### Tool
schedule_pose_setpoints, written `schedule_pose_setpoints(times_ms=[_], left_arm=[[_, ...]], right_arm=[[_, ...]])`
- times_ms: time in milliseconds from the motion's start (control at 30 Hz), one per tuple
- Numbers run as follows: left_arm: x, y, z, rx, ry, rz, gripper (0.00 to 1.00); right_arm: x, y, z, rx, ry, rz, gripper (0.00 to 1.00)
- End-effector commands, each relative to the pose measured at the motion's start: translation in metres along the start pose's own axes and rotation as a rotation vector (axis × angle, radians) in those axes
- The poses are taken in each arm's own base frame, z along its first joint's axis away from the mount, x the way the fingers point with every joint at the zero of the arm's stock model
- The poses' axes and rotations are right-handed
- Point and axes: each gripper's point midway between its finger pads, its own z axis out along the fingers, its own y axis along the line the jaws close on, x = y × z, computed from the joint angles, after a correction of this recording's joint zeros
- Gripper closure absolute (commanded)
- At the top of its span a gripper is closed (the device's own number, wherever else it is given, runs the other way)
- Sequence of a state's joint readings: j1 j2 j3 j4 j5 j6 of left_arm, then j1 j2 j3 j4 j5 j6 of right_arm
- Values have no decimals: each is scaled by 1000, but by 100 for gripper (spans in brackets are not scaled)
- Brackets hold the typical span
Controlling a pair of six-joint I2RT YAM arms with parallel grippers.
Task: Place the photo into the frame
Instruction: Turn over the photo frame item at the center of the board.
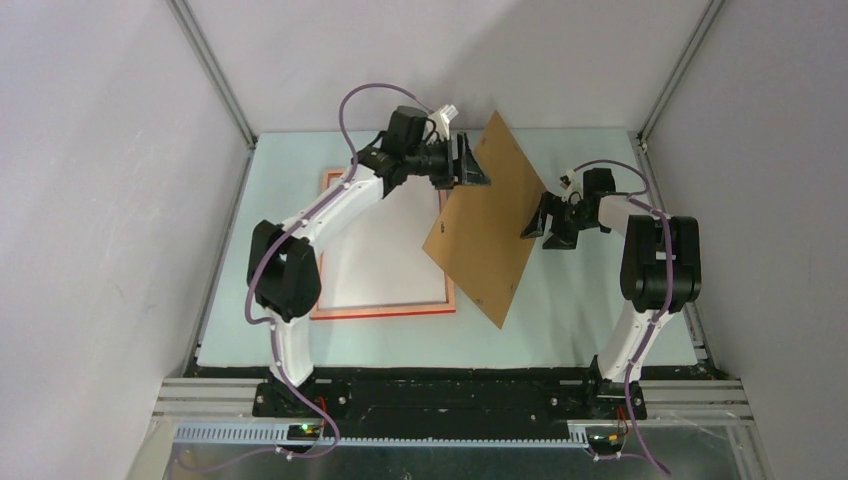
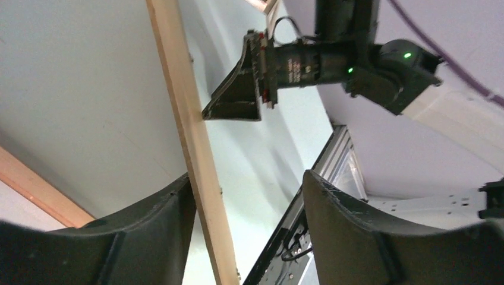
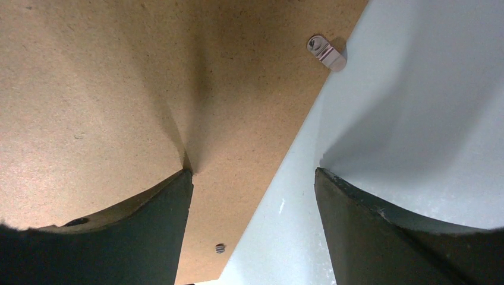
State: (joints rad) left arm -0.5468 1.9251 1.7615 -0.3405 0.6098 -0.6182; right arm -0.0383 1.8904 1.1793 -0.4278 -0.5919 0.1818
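The frame (image 1: pixel 385 313) lies flat on the mat, left of centre, its pale orange-pink rim up. A white sheet fills it; this looks like the photo (image 1: pixel 385 250) lying back up. A brown backing board (image 1: pixel 490 225) stands tilted on its low edge beside the frame's right side. My left gripper (image 1: pixel 474 160) is at the board's upper left edge. In the left wrist view the board (image 2: pixel 191 136) runs edge-on along the left finger, and the jaws (image 2: pixel 248 178) are open with a gap on the right. My right gripper (image 1: pixel 540 222) is open, its left finger against the board's face (image 3: pixel 119 77).
The pale mat (image 1: pixel 590 310) is fenced by aluminium rails (image 1: pixel 215 80) and grey walls on three sides. A small metal turn clip (image 3: pixel 325 52) sits near the board's edge. The arm bases stand along the near edge.
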Motion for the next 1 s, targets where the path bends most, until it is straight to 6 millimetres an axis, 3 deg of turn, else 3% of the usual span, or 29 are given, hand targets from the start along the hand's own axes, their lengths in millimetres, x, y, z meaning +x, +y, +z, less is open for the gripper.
schedule_pose_setpoints(times_ms=[0, 200, 467, 600, 867, 967], left_arm=[[31, 4, 12, -27, 109, 21, 34], [28, 9, 11, -61, 105, 39, 44], [11, 0, 8, -70, 84, 80, 43], [9, -1, 8, -75, 85, 85, 48], [6, 5, 13, -85, 90, 82, 67], [5, 9, 17, -91, 92, 73, 80]], right_arm=[[3, -14, 7, 38, 12, -8, 20], [3, -15, 7, 40, 11, -8, 20], [3, -16, 6, 42, 12, -7, 20], [3, -17, 6, 40, 15, -5, 20], [4, -17, 6, 40, 16, 0, 20], [4, -17, 6, 39, 18, 2, 20]])
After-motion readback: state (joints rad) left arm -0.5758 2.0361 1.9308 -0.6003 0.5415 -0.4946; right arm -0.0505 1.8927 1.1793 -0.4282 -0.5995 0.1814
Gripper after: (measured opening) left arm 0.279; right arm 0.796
